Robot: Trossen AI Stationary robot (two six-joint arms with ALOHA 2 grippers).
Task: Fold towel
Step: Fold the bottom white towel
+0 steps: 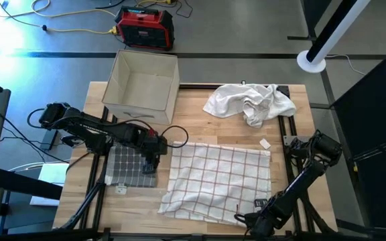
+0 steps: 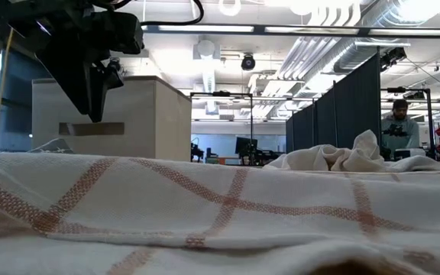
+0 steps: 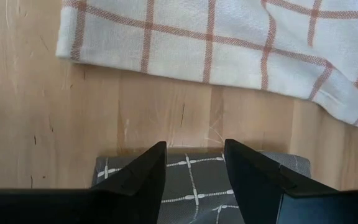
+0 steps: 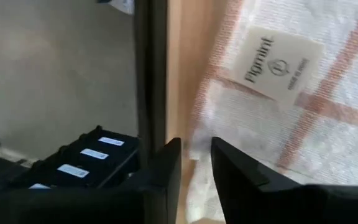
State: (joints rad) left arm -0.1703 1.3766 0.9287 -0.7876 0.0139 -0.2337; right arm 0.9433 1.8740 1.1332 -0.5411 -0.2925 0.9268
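A white towel (image 1: 216, 181) with thin red checks lies spread flat mid-table; its sewn label (image 4: 278, 59) sits near the right front corner. My right gripper (image 4: 196, 152) is low at that corner (image 1: 250, 224), open by a narrow gap, with the towel's hem (image 4: 199, 127) showing in the gap. My left gripper (image 3: 194, 152) hangs open above a folded grey checked towel (image 1: 129, 166) at the table's left, clear of it in the low view (image 2: 94, 114). The white towel's left edge (image 3: 185, 56) lies just beyond its fingers. My right gripper has its fingers on either side of the checked towel's hem (image 4: 199, 127) at the right front corner, coming in low and along the table. I cannot tell whether the fingers touch the cloth.
A crumpled white cloth (image 1: 250, 102) lies at the far right. An open cardboard box (image 1: 143, 84) stands at the far left corner. A black rail (image 4: 149, 74) runs along the table edge beside my right gripper. Bare wood (image 3: 166, 112) separates the grey and checked towels.
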